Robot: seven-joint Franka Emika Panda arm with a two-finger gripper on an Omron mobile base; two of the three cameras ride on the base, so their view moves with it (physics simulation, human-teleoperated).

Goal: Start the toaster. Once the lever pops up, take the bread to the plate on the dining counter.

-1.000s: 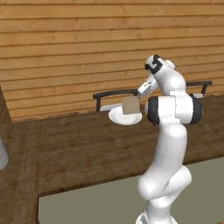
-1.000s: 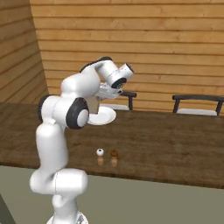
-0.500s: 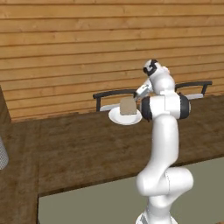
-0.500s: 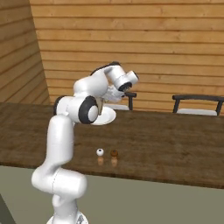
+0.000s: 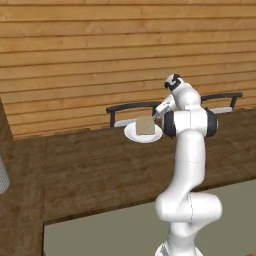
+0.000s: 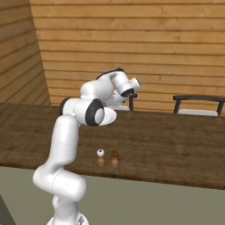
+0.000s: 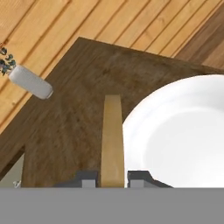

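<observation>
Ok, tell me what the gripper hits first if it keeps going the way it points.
Probably the dining counter. The gripper holds the bread edge-on, pointing at bare wood just beside the plate, so the bread's far edge would touch there first. Depth is unclear.

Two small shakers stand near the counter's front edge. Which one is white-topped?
The small white-topped shaker, on the left in the right base view. The small brown-topped shaker stands just beside it on the long dark brown wood-grain dining counter.
</observation>
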